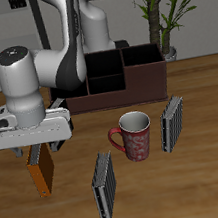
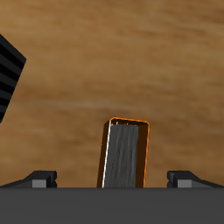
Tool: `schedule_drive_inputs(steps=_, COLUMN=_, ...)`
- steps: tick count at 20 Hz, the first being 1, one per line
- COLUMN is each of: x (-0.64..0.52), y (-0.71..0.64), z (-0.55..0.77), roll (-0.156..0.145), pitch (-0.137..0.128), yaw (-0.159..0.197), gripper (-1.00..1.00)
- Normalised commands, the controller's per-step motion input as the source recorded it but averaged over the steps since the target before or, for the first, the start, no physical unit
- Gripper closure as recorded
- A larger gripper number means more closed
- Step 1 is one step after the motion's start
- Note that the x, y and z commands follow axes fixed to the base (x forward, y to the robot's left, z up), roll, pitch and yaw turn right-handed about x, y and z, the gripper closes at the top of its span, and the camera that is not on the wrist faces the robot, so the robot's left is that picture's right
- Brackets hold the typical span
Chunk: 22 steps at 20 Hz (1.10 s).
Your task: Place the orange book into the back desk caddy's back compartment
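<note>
**Over the worktop's near side: jaws open above the orange book**

Below my open jaws (image 1: 38, 151) stands the orange book (image 1: 42, 173), not yet gripped, upright with its lower end on the worktop (image 1: 217, 188). In my wrist view the orange book (image 2: 125, 154) stands on end right below me, grey page edges facing the camera, an orange cover rim around them, and my two fingertips (image 2: 40, 178) sit well apart at either side of it.

My arm reaches forward from the back of the worktop, the white forearm bent down so that the hand points straight at the wood, close to the front edge.

Farther back stands the back desk caddy (image 1: 126, 78), dark-walled and open-topped, partly hidden behind my arm. Its back compartment (image 1: 103, 63) is a narrow dark cell in the middle section, well apart from the orange book.

Near the front edge a grey striped book (image 1: 104, 185) stands upright beside the orange book. A red patterned mug (image 1: 134, 136) stands in the middle, with a second grey striped book (image 1: 173, 123) just beyond it. A potted plant (image 1: 162, 10) stands behind the caddy.
</note>
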Motion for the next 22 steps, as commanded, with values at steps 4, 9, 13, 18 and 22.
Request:
schedule_drive_inputs(steps=4, x=-0.04, y=-0.18, z=-0.13, roll=-0.032, pitch=0.003, yaw=-0.025, gripper=-1.00)
schedule_drive_inputs(steps=9, x=0.07, y=-0.18, z=-0.12, roll=-0.041, pitch=0.012, yaw=-0.032, gripper=-1.00)
schedule_drive_inputs(steps=13, x=0.14, y=-0.09, z=-0.10, roll=-0.036, pitch=0.017, yaw=-0.036, gripper=-1.00)
schedule_drive_inputs(steps=18, x=0.09, y=0.13, z=-0.09, roll=0.003, pitch=0.003, yaw=-0.003, gripper=-1.00)
schedule_drive_inputs(steps=22, x=0.05, y=0.24, z=-0.23, roll=0.043, pitch=0.035, yaw=0.005, gripper=-1.00)
